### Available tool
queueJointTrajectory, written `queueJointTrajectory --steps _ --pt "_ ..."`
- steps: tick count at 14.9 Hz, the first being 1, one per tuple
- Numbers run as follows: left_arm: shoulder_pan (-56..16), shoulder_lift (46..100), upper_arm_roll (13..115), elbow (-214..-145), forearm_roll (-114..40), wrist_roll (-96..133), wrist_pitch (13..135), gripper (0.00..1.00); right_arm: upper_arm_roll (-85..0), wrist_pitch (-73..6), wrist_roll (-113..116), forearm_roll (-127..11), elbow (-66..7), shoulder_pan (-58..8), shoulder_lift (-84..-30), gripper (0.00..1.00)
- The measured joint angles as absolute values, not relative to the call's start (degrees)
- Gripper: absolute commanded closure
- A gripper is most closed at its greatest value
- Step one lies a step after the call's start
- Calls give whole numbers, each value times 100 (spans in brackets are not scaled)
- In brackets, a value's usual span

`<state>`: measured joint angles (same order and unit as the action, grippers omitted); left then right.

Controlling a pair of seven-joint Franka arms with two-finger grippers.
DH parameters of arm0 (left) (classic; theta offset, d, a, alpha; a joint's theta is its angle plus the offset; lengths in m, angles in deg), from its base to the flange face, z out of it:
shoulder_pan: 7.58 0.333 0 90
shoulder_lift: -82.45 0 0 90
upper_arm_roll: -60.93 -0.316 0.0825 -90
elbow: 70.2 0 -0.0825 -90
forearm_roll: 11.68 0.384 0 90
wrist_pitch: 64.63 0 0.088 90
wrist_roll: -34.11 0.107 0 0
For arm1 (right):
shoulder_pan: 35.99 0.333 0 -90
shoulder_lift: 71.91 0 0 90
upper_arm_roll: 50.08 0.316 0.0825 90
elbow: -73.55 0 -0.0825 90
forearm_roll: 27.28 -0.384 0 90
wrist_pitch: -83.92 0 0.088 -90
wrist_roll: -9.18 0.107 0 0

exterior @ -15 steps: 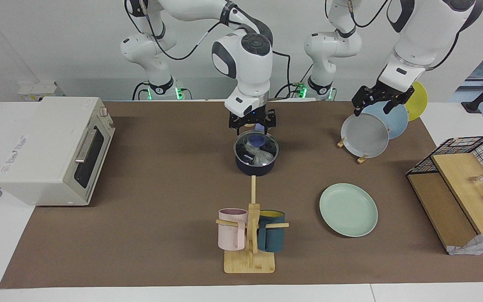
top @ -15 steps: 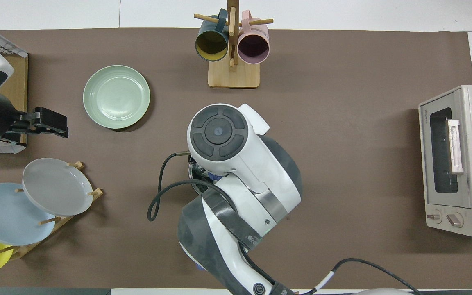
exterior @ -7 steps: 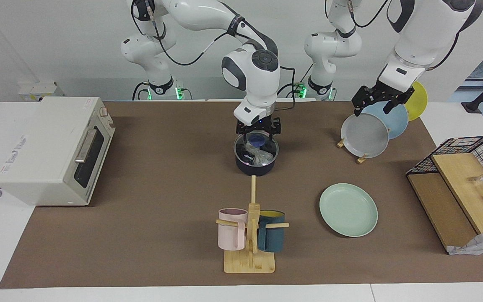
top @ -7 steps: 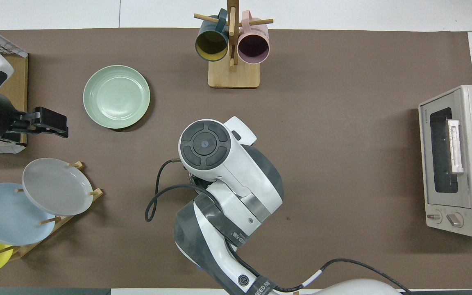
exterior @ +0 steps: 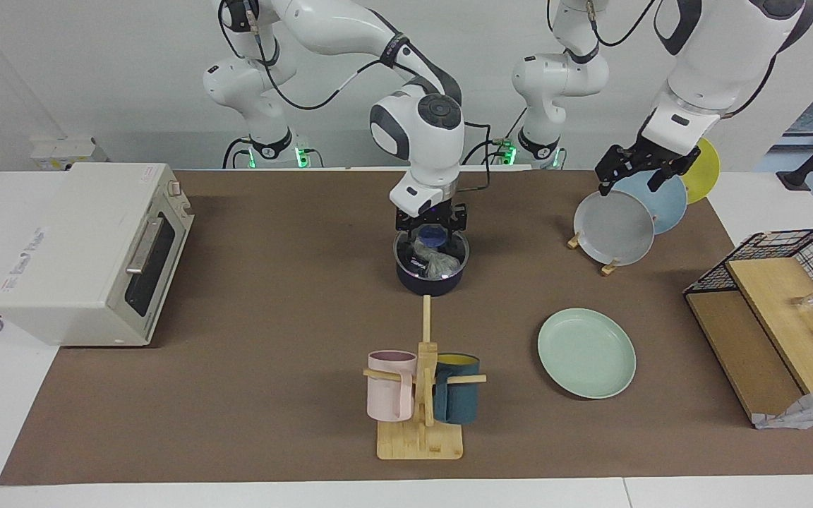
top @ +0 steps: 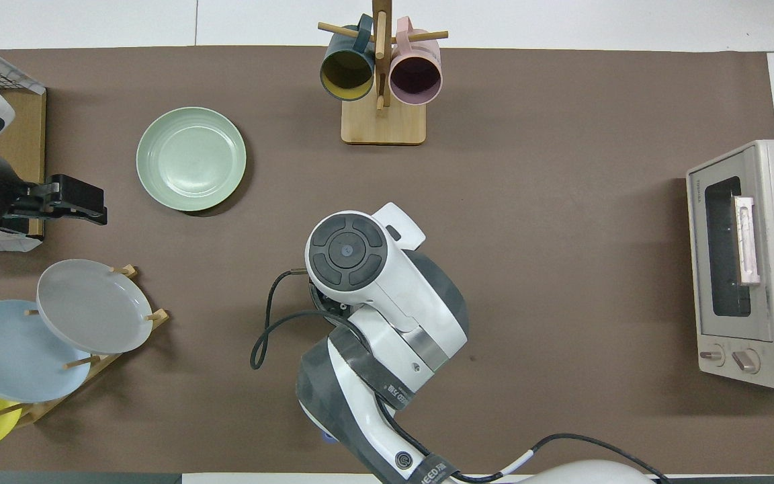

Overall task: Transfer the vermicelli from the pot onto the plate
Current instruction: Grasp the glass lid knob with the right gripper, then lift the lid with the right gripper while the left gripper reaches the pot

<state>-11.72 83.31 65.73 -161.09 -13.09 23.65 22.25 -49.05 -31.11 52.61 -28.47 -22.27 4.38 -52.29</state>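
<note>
Starting at the right arm's end of the table, the toaster oven [exterior: 89, 254] sits with its door shut on the edge of the brown mat [exterior: 272, 339]. On to the middle, and here is the action: the right gripper [exterior: 432, 227] is down on top of the pot [exterior: 429, 282], right at the blue knob [exterior: 433, 236] of the glass lid [exterior: 432, 252]. Whether it has clamped that knob or only brackets it, I cannot tell. The lid is on the pot, and through the glass the vermicelli [exterior: 435, 262] shows as a pale tangle inside. From overhead the right arm covers most of the pot. Farther from the robots stands the mug rack [exterior: 420, 437], a pink mug [exterior: 389, 395] and a dark teal mug [exterior: 457, 398] hanging on it. Next along, the plate [exterior: 586, 353] lies flat on the mat with nothing on it, farther from the robots than the pot and toward the left arm's end, well apart from it. The left gripper [exterior: 629, 176] waits in the air beside the grey plate [exterior: 613, 227] and the light blue plate [exterior: 664, 201] in their stand, its jaws spread wide and carrying nothing. A yellow plate [exterior: 706, 169] leans at the end of that stand, and last comes the wire basket [exterior: 802, 247].
</note>
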Motion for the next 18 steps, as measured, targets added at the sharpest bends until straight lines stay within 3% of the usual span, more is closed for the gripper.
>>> queueJointTrajectory --steps 6,11,18 --pt "-1163 8332 6574 -16109 -1309 2365 2241 0 -4887 -3185 5261 -2853 -2241 450 -5267 47" --pt "-1163 8331 6591 -16109 -1309 2365 2289 0 -4890 -3152 5238 -2851 -2206 447 -5271 60" --pt "-1176 8332 6662 -16116 -1389 2365 2387 0 -4951 -2021 4232 -2842 -1392 -74 -5346 61"
